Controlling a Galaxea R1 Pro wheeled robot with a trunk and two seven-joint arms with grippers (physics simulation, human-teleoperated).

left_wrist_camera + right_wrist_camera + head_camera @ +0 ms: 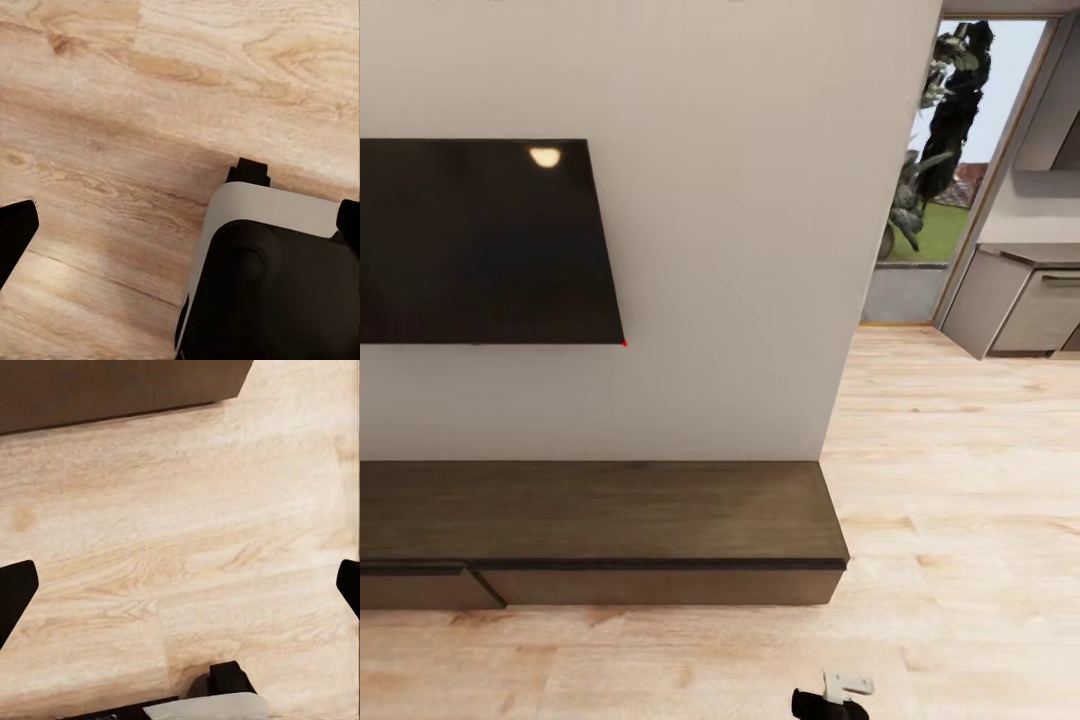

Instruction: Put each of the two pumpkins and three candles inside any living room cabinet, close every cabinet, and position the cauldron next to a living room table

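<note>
Presently, entry by item.

Cabinet [600,520]: long, low, dark-brown unit set against the white wall [740,250]. Long axis runs left to right; drawer fronts face the near side. Right end sits level with the wall's corner; left end runs out of the head view. One drawer front [660,585] under the right part sits flush; at the near left another front [420,588] appears to stand slightly proud, though that cannot be settled. Top bare. In the right wrist view a corner of the cabinet [112,390] shows at the far edge of the floor.

Screen [480,240]: dark flat panel on the wall above the cabinet, left of centre.

Floor [940,520]: pale wood planks, open along the whole near side of the cabinet and wide open to the right, reaching a doorway [950,160] with plants outside and grey kitchen units [1020,300] far right.

Robot part [832,698]: black and white piece at the near edge of the head view, right of centre, well apart from the cabinet.

Left gripper [180,225]: jaws spread wide, nothing between them, over bare floor and the robot's white-and-black base [270,277].

Right gripper [180,592]: jaws spread wide, holding nothing, over floor near the cabinet.
</note>
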